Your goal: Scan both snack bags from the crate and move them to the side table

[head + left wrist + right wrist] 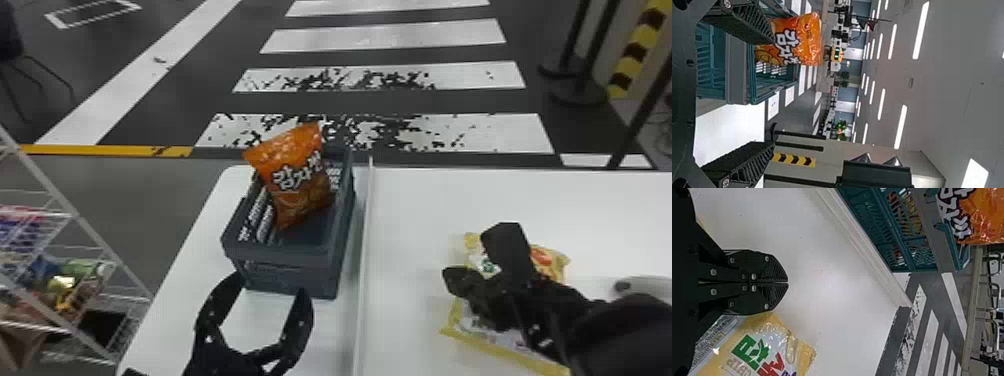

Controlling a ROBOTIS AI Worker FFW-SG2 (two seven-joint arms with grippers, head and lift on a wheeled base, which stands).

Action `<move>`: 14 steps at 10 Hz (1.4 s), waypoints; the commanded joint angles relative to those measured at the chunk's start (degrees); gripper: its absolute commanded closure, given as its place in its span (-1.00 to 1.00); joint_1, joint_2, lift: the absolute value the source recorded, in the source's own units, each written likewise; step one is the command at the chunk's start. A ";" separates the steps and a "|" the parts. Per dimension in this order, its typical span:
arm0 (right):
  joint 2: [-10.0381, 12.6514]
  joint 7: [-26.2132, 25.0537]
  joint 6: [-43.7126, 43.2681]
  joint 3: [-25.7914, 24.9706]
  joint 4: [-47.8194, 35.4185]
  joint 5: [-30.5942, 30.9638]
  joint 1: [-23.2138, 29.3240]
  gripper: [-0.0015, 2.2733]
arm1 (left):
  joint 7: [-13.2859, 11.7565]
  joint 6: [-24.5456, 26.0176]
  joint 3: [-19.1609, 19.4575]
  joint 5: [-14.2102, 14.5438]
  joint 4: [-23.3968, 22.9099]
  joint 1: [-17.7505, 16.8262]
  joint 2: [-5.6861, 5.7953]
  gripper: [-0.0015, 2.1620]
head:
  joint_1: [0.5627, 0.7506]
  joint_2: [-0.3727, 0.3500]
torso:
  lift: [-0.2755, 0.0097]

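Grey-blue, the crate (280, 255) stands just beyond my left gripper (270, 286); inside it the orange bag (295, 185) leans, long axis near upright. The yellow bag (762, 344) lies beside my right gripper (788, 282), closed on nothing. My left fingers, spread and empty, are nearer the orange bag; it lines up with one finger, so I'd centre the gap.

1. On the left table (332, 332): the crate (287, 254) — first snack bag (300, 187) in it.
2. Second snack bag (465, 327) on the right table (425, 200).
3. Shelf rack (77, 220) left of both tables.
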 commanded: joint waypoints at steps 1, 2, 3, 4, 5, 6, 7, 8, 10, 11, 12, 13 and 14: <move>-0.73 0.07 0.14 -0.49 -0.27 0.00 0.79 0.98 | 0.00 0.26 -0.10 0.00 0.05 -0.11 0.02 -0.92 | 0.41 0.48 | 0.24; -1.34 0.51 0.14 -0.93 -0.62 -0.18 1.23 0.98 | 0.00 0.26 -0.10 0.00 -0.04 -0.20 0.11 -0.92 | 0.41 0.47 | 0.24; -1.87 0.60 0.32 -1.02 -0.80 -0.18 1.58 0.98 | 0.00 0.26 -0.10 0.00 0.05 -0.20 0.11 -0.92 | 0.41 0.45 | 0.24; -2.13 0.60 0.49 -1.64 -1.33 -0.18 2.02 0.98 | 0.00 0.43 -0.10 0.00 0.23 -0.20 0.11 -0.92 | 0.41 0.43 | 0.24; -2.66 0.69 0.49 -2.25 -1.42 -0.09 2.37 0.98 | 0.00 0.26 -0.19 0.00 0.32 -0.29 0.20 -0.92 | 0.41 0.40 | 0.24; -3.19 0.69 0.49 -2.60 -1.68 -0.18 2.81 0.97 | 0.00 0.26 -0.28 0.00 0.40 -0.29 0.20 -0.92 | 0.41 0.37 | 0.24; -3.72 0.78 0.67 -3.22 -2.21 -0.35 3.25 0.97 | 0.00 0.26 -0.28 0.00 0.49 -0.37 0.20 -0.92 | 0.41 0.34 | 0.24; -4.07 0.86 0.67 -3.48 -2.91 -0.62 3.60 0.97 | 0.00 0.26 -0.36 0.00 0.58 -0.37 0.20 -0.92 | 0.41 0.31 | 0.24; -4.24 1.30 1.02 -3.83 -4.14 -1.23 4.65 0.97 | 0.00 0.26 -0.45 0.00 0.67 -0.46 0.11 -0.92 | 0.41 0.29 | 0.24; -4.24 1.48 2.07 -3.75 -6.25 -1.23 5.71 0.97 | 0.09 0.26 -0.54 0.00 0.67 -0.46 0.11 -0.92 | 0.41 0.29 | 0.24; -4.16 1.57 3.66 -3.57 -9.41 -1.23 7.03 0.97 | 0.00 0.26 -0.54 0.00 0.67 -0.55 0.02 -0.92 | 0.41 0.30 | 0.24; -4.16 1.65 5.24 -3.48 -12.23 -1.14 8.35 0.98 | 0.09 0.26 -0.54 0.00 0.84 -0.55 0.02 -0.92 | 0.41 0.32 | 0.24; -4.16 2.01 5.41 -3.75 -13.98 -0.62 10.37 0.97 | 0.00 0.26 -0.54 0.00 0.93 -0.55 0.02 -0.92 | 0.41 0.37 | 0.24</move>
